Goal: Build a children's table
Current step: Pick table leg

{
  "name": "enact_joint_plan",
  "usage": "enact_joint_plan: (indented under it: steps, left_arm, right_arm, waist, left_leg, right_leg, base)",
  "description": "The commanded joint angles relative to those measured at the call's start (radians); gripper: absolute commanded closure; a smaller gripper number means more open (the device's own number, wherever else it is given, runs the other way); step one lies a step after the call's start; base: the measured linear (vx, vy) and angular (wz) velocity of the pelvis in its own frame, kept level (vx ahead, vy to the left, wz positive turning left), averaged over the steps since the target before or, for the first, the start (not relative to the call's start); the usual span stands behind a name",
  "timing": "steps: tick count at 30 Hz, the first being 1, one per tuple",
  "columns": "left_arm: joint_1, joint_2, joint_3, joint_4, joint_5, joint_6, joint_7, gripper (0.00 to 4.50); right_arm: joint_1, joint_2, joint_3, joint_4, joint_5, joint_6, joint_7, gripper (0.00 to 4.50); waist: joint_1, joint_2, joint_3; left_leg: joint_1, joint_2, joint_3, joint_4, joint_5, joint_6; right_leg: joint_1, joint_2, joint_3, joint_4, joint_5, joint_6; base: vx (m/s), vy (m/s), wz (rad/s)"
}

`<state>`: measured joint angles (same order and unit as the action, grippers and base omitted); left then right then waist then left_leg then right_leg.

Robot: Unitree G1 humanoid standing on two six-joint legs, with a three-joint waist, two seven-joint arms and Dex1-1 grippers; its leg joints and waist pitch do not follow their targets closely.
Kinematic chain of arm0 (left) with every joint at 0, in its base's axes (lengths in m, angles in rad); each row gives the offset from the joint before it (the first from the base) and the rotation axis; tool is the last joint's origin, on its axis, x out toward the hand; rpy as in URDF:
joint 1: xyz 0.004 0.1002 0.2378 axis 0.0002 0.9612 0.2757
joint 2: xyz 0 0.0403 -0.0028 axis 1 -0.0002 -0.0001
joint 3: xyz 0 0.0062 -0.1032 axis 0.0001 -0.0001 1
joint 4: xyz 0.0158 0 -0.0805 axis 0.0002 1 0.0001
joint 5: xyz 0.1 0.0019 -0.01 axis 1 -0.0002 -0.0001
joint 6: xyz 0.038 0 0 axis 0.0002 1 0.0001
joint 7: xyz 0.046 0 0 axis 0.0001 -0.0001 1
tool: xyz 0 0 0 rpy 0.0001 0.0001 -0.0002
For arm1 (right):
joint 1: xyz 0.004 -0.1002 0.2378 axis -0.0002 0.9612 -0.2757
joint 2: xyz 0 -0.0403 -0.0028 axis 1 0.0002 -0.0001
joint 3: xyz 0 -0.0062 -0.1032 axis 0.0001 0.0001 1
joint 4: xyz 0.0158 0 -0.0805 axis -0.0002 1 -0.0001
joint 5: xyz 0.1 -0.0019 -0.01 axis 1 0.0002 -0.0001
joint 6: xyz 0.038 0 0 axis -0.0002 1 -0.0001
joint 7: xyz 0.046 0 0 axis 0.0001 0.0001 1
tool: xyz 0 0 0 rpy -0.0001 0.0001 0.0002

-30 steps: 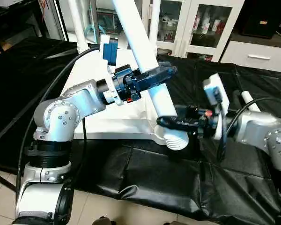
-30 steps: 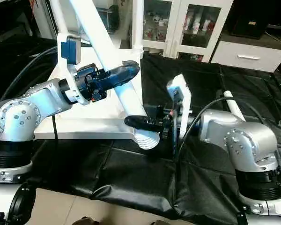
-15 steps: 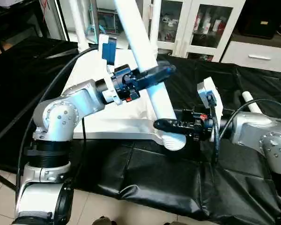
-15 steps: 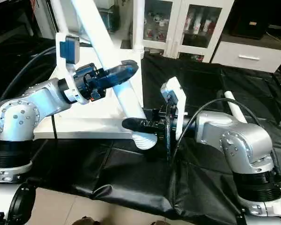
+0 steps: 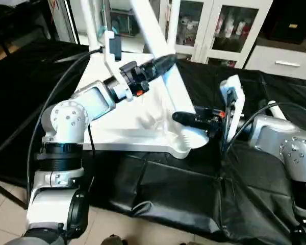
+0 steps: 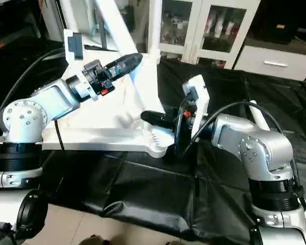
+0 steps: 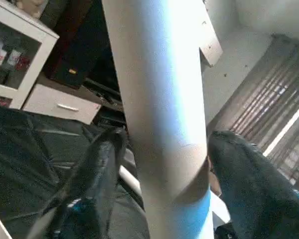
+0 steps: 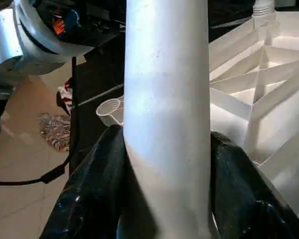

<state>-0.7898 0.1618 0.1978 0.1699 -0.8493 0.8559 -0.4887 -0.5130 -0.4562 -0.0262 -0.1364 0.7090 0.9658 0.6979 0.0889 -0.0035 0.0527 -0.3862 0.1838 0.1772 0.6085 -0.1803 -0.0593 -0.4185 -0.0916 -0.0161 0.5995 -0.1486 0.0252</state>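
Children's table top (image 5: 127, 122): lying upside down on the black-covered work table (image 5: 183, 194), ribbed underside up, near corner toward the robot.
Head view, leg (image 5: 160, 53): a long white tube leaning up and away from the near right corner socket (image 5: 186, 143); other legs stand upright at the far corners.
Head view, left gripper (image 5: 163, 64): reaching in from the left, its black fingers either side of the leg partway up.
Head view, right gripper (image 6: 155, 118): low down, at the foot of the same leg, just above the socket.
Left wrist view: the leg (image 7: 159, 114) runs between two black fingers (image 7: 89, 184); a sliver of gap seems to show on each side, so I cannot tell whether they grip or merely bracket it.
Right wrist view: black fingers (image 8: 89, 194) pressed against both sides of the leg (image 8: 167, 109), clenched on it, with the X-braced ribs (image 8: 259, 89) beside.
Background: white glass-door cabinets (image 5: 214, 30) behind the table.
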Motion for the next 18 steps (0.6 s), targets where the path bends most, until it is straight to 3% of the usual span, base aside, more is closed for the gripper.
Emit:
enact_joint_plan:
  steps: [1,2,4,5,7,8,9,11,13,16,18]
  left_arm:
    - [-0.016,-0.021,0.011,0.002,0.001,0.020,0.061,1.11]
    - [-0.014,-0.029,0.012,0.003,0.002,0.022,0.075,0.86]
    - [-0.009,-0.054,0.018,0.005,0.000,0.024,0.113,0.77]
    - [-0.008,-0.072,0.022,0.006,-0.002,0.020,0.134,0.74]
    - [-0.008,-0.078,0.022,0.007,0.000,0.016,0.141,0.74]
    - [-0.009,-0.085,0.023,0.009,0.004,0.009,0.149,0.74]
    - [-0.013,-0.097,0.026,0.022,0.017,-0.010,0.170,0.74]
    - [-0.027,-0.113,0.041,0.052,0.037,-0.040,0.207,0.74]
    - [-0.032,-0.118,0.048,0.062,0.042,-0.051,0.222,0.74]
    - [-0.045,-0.133,0.073,0.097,0.068,-0.083,0.294,0.74]
    - [-0.044,-0.134,0.074,0.098,0.071,-0.083,0.298,0.74]
  right_arm:
    - [-0.015,-0.008,0.034,-0.025,-0.059,-0.057,-0.018,2.59]
    - [-0.014,-0.009,0.051,-0.030,-0.082,-0.079,-0.022,2.59]
    - [-0.014,0.004,0.082,-0.041,-0.128,-0.115,-0.053,2.59]
    - [-0.015,0.003,0.133,-0.048,-0.204,-0.169,-0.087,2.59]
    - [-0.015,0.004,0.152,-0.049,-0.230,-0.187,-0.099,2.59]
    - [-0.013,0.005,0.177,-0.052,-0.268,-0.218,-0.115,2.59]
    - [-0.013,0.009,0.231,-0.051,-0.350,-0.283,-0.156,2.59]
    - [-0.010,0.051,0.262,-0.045,-0.432,-0.356,-0.232,2.60]
    - [-0.010,0.061,0.273,-0.042,-0.460,-0.376,-0.258,2.60]
    - [-0.004,0.090,0.311,-0.013,-0.590,-0.476,-0.390,2.61]
    - [-0.003,0.092,0.319,-0.010,-0.611,-0.494,-0.407,2.61]
  waist:
    - [0.001,0.001,-0.073]
    - [0.001,0.002,-0.073]
    - [0.000,0.001,-0.071]
    - [-0.002,0.002,-0.070]
    - [-0.002,0.001,-0.070]
    - [-0.003,0.001,-0.070]
    - [-0.002,0.007,-0.070]
    - [-0.009,0.004,-0.071]
    - [-0.008,0.004,-0.073]
    - [-0.010,0.010,-0.073]
    - [-0.009,0.009,-0.073]
  left_leg:
    - [0.018,0.019,-0.003,-0.073,-0.194,-0.043]
    - [0.019,0.018,-0.003,-0.074,-0.199,-0.045]
    - [0.018,0.018,-0.004,-0.076,-0.219,-0.049]
    - [0.017,0.019,-0.005,-0.077,-0.223,-0.057]
    - [0.018,0.018,-0.005,-0.077,-0.229,-0.059]
    - [0.017,0.017,-0.005,-0.077,-0.236,-0.058]
    - [0.018,0.017,-0.007,-0.078,-0.241,-0.059]
    - [0.015,0.014,-0.006,-0.077,-0.236,-0.069]
    - [0.015,0.014,-0.007,-0.076,-0.229,-0.066]
    - [0.017,0.014,-0.007,-0.077,-0.228,-0.071]
    - [0.019,0.014,-0.008,-0.078,-0.235,-0.071]
  right_leg:
    - [0.052,-0.023,0.010,-0.057,-0.197,-0.196]
    - [0.052,-0.023,0.010,-0.058,-0.210,-0.192]
    - [0.051,-0.023,0.010,-0.061,-0.244,-0.178]
    - [0.049,-0.024,0.011,-0.065,-0.263,-0.167]
    - [0.048,-0.023,0.011,-0.066,-0.278,-0.158]
    - [0.048,-0.022,0.011,-0.068,-0.286,-0.151]
    - [0.047,-0.022,0.011,-0.067,-0.289,-0.145]
    - [0.045,-0.019,0.011,-0.068,-0.271,-0.136]
    - [0.046,-0.019,0.011,-0.066,-0.250,-0.138]
    - [0.044,-0.016,0.011,-0.063,-0.208,-0.145]
    - [0.048,-0.016,0.011,-0.061,-0.205,-0.146]
  base:
    - [0.000,0.000,0.00]
    - [0.000,0.000,0.00]
    - [0.000,0.000,0.00]
    - [0.000,0.000,0.00]
    - [0.000,0.000,0.00]
    - [0.000,0.000,0.00]
    - [0.000,0.000,0.00]
    - [0.000,0.000,0.00]
    - [0.000,0.000,0.00]
    - [0.000,0.000,0.00]
    - [0.000,0.000,0.00]
